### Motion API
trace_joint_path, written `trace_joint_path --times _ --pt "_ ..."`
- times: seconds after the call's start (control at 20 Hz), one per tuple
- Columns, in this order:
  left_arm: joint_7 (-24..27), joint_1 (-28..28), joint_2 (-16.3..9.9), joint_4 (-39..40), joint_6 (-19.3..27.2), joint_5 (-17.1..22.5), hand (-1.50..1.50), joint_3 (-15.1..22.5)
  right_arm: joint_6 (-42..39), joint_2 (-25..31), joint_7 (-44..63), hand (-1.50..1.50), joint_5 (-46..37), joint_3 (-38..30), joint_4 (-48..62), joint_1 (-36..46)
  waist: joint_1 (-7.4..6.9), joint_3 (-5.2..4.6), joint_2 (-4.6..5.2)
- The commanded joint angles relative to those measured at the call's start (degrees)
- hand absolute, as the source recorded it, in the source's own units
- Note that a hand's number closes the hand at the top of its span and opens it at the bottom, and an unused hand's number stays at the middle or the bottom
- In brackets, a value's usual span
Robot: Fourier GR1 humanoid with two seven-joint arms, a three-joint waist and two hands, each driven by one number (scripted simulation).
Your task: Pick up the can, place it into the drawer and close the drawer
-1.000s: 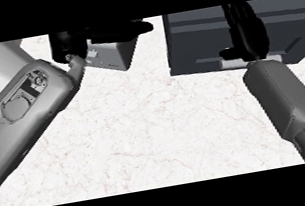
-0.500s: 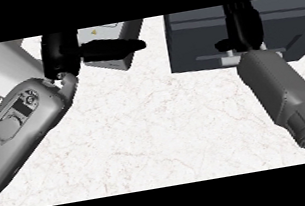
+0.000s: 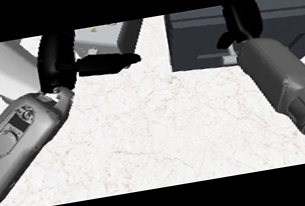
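Left hand [image 3: 59, 65] is up at about 11 o'clock with fingers and thumb curled round the pale can [image 3: 100, 40], lifted off the worktop [image 3: 159, 124], I'd guess to carry it over. The right hand [image 3: 243, 21] sits at 1 o'clock against the dark drawer [image 3: 197, 36]; can't tell if it's gripping anything.

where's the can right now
In the head view the can is at the upper left, held in the left hand, left of the dark drawer unit on the counter.
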State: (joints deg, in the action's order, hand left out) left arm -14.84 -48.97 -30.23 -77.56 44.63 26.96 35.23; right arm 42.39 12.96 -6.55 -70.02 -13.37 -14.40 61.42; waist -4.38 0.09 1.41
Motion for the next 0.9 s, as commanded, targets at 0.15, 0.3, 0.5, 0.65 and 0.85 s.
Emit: trace_joint_path --times 0.15,0.3,0.5,0.65,0.85 --pt "2.0 4.2 -0.5 -2.8 -0.5 -0.6 -1.50 -0.2 -2.5 -3.2 -7.6 -1.50 9.3 -7.1 -1.8 5.8 -1.63 0.15 0.10" --pt "2.8 5.6 -0.5 -3.2 -0.1 -0.7 -1.50 -1.0 -4.5 -3.5 -11.5 -1.50 13.8 -10.8 -2.3 5.5 -0.84 0.16 -0.08" --pt "2.8 6.7 -1.6 -4.2 -1.3 -0.7 -1.50 -1.3 -5.1 -5.7 -16.4 -1.50 18.5 -14.8 -2.8 4.3 -0.82 0.21 0.04" --pt "2.0 7.5 -1.4 -4.4 -0.5 -1.2 -1.50 -0.8 -7.2 -7.2 -16.9 -1.50 22.4 -18.1 -3.7 6.6 -0.14 0.16 -0.48" --pt "2.7 7.0 -1.6 -2.9 -1.0 -1.3 -1.50 -2.6 -12.7 -7.4 -19.8 -1.50 29.3 -23.7 -4.0 7.7 0.79 0.14 -0.22"
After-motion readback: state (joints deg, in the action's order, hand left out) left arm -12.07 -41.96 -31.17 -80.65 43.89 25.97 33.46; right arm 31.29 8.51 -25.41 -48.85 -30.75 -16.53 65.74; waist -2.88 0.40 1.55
